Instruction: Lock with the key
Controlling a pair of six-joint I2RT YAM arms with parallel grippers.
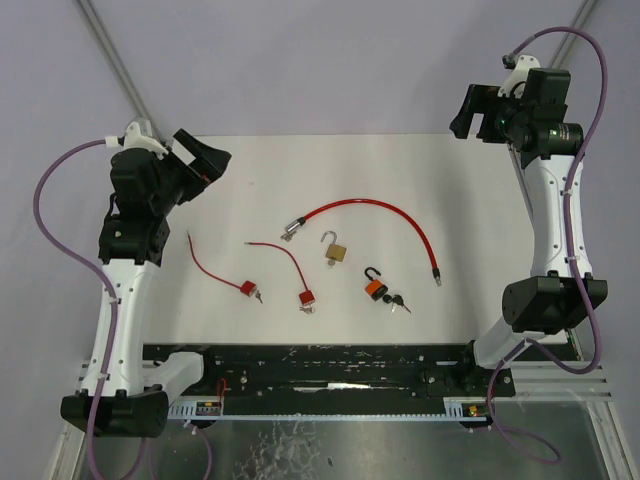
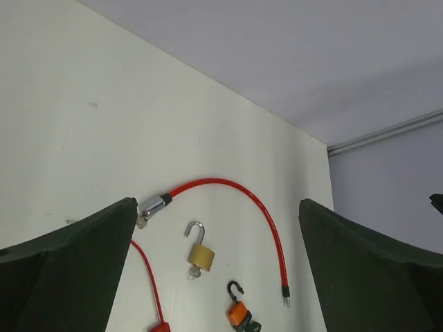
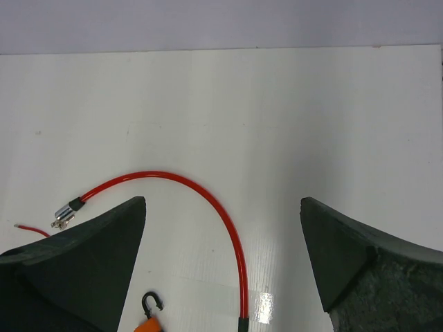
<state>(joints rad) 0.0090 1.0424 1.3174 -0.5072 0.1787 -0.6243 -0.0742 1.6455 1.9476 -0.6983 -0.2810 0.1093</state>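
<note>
From above, I see both arms parked at the sides of the table [image 1: 300, 170], which leaves the locks exposed. The left gripper [image 1: 203, 160] and right gripper [image 1: 478, 108] are empty. The brass padlock [image 1: 336, 251] lies mid-table with its shackle open.

Left wrist: the fingers [image 2: 69, 270] are spread wide and frame that padlock, which I judge ready for an approach.

Right wrist: the fingers [image 3: 76, 270] are spread too, above the red cable lock [image 3: 208, 200].

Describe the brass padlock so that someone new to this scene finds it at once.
On the white table, find the long red cable arching across the middle. Under that arch lies the brass padlock, its silver shackle open. It alone is gold-coloured: the orange padlock sits to its right, two small red locks to its left.
</note>
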